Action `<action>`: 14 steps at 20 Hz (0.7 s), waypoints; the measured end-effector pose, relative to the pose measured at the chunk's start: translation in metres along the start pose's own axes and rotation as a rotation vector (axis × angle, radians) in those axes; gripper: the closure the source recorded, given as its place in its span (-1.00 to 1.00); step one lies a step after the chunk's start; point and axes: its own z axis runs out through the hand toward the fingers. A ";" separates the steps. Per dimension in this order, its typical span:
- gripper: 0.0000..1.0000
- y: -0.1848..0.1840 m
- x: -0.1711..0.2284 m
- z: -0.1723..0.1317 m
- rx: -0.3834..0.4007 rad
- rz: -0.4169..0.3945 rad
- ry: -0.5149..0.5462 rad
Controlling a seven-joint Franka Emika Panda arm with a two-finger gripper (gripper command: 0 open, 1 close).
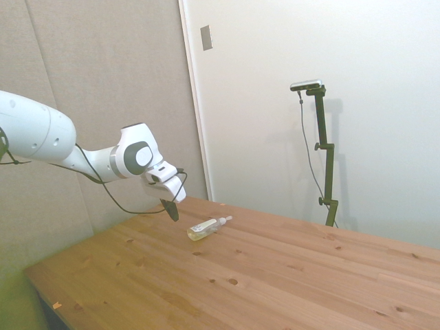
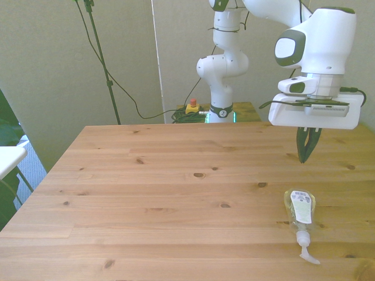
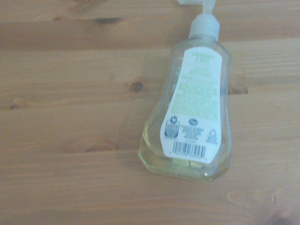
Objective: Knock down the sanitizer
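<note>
The sanitizer [image 2: 300, 212] lies flat, near but apart from the hand [image 2: 306, 153].

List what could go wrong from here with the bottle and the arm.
The sanitizer already lies on its side near the table edge closest to the front camera, its nozzle pointing at that edge; another push might roll or slide it off. The gripper hangs well clear of the wood with fingers together, but a low sweep might scrape the tabletop.
</note>
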 end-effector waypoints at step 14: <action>-1.00 0.065 -0.014 -0.029 -0.055 -0.030 -0.083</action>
